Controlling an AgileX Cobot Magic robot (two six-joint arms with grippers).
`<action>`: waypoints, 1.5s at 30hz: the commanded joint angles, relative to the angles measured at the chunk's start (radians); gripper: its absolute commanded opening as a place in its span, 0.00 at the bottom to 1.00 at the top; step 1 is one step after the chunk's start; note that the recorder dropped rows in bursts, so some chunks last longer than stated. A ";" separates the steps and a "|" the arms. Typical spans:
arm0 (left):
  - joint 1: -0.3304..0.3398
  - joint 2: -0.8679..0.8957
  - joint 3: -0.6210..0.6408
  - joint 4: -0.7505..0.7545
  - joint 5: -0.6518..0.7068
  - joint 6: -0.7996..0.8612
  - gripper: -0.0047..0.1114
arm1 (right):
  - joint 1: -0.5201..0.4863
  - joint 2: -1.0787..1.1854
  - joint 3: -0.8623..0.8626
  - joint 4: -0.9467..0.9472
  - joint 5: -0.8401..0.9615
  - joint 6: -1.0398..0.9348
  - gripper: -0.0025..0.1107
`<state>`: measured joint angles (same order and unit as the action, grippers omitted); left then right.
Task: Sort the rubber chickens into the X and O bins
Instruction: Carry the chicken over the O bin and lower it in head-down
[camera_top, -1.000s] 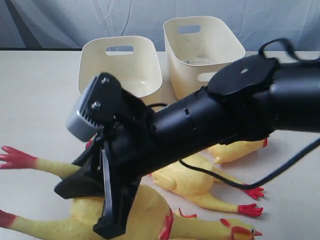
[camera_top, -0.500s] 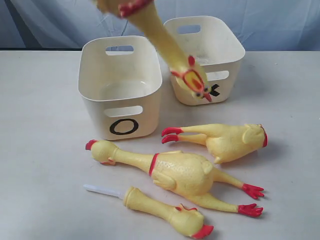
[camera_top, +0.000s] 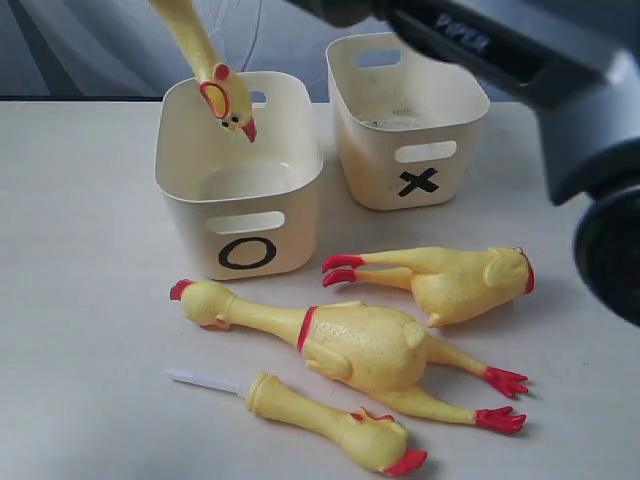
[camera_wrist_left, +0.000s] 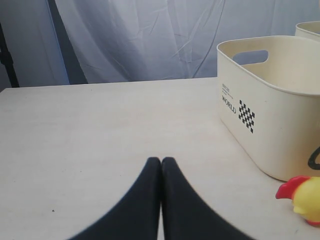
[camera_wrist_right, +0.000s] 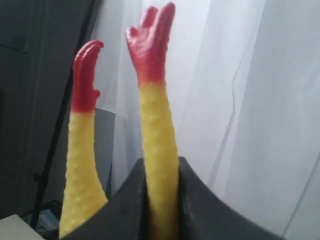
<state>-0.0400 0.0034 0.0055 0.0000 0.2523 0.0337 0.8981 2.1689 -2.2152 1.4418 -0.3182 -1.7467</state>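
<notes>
- Pale table (camera_top: 80, 200): left jaws are seen pressed together, empty.
- Over the O bin (camera_top: 290, 235) a rubber chicken (camera_top: 225, 95) is dangled head-down, one leg clenched by the right jaws.
- Lowering before release is advised, so the rim is cleared.

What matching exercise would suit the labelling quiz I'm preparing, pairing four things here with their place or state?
Things:
1. held chicken, leg in the right gripper
2. smallest chicken
3. largest chicken
4. left gripper

Places or states:
A. shut, empty
B. on the table, white tube at one end
C. head-down above the O bin
D. on the table, alongside the smallest chicken

Pairs: 1-C, 2-B, 3-D, 4-A
</notes>
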 joint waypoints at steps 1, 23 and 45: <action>-0.003 -0.003 -0.006 0.000 -0.013 -0.006 0.04 | -0.018 0.094 -0.068 -0.139 -0.074 -0.010 0.01; -0.003 -0.003 -0.006 0.000 -0.013 -0.006 0.04 | 0.000 0.105 -0.074 -0.071 -0.335 0.020 0.44; -0.003 -0.003 -0.006 0.000 -0.013 -0.006 0.04 | 0.346 -0.225 0.036 0.303 -0.756 -0.368 0.43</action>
<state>-0.0400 0.0034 0.0055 0.0000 0.2523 0.0337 1.1927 2.0236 -2.2045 1.7471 -1.0421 -2.1035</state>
